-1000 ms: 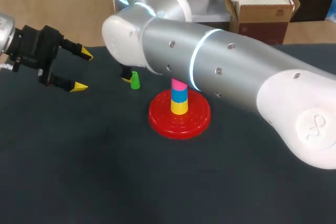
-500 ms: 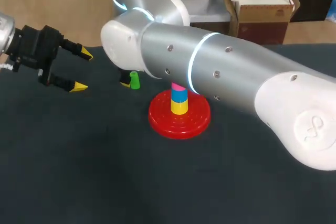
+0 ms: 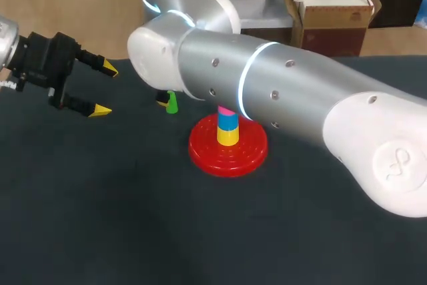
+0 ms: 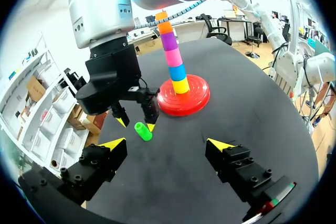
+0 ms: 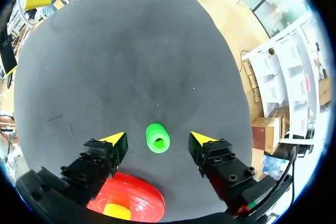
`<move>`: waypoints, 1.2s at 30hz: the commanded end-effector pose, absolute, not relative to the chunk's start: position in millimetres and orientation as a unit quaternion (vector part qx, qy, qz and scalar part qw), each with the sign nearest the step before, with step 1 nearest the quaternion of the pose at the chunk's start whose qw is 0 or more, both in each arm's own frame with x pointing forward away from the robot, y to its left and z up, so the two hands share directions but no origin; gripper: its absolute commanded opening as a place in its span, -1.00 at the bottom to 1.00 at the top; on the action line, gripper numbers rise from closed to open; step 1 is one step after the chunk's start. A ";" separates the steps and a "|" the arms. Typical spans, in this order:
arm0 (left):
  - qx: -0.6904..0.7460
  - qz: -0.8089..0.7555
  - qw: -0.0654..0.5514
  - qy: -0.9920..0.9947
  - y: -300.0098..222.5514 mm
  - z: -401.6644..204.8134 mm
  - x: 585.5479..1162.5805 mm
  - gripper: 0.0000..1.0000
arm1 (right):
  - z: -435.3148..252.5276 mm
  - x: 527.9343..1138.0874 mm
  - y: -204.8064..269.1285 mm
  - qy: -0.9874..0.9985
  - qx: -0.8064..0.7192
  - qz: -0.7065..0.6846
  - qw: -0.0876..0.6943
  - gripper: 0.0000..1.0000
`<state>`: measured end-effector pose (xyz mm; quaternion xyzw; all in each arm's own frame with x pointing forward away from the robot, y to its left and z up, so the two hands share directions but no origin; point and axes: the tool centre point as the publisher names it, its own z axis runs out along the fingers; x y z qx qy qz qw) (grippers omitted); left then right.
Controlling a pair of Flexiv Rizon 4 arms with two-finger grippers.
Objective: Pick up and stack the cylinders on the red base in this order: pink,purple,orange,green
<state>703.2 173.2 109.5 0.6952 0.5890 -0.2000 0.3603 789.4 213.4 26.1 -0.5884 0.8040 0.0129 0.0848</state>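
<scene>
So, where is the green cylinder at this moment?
In the right wrist view, the green cylinder sits on the table between the right gripper's open fingers, near the red base.

place: robot lab; shown by: right arm (image 3: pixel 280 91); left arm (image 3: pixel 7 38); dark table (image 3: pixel 133 218)

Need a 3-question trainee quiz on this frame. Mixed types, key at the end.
1. True or false: the green cylinder sits on the table, not on the red base.
2. Fill in: the left gripper has its fingers ___.
3. Which gripper has the green cylinder between its fingers? A) left gripper B) right gripper

Key: 1 true; 2 open; 3 B
</scene>
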 end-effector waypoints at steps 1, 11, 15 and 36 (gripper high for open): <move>0.695 -0.199 0.363 0.588 173.9 108.7 701.5 1.00 | 25.3 801.5 220.6 0.795 -0.585 -0.018 -0.161 0.45; 0.695 -0.199 0.363 0.588 173.9 108.7 701.5 1.00 | 23.8 804.4 220.8 0.793 -0.585 -0.023 -0.171 0.25; 0.695 -0.199 0.363 0.588 173.9 108.7 701.5 1.00 | 23.7 805.2 221.0 0.791 -0.585 -0.027 -0.179 0.17; 0.695 -0.199 0.363 0.588 173.9 108.7 701.5 1.00 | 36.9 805.4 212.5 0.784 -0.582 -0.101 -0.191 -1.00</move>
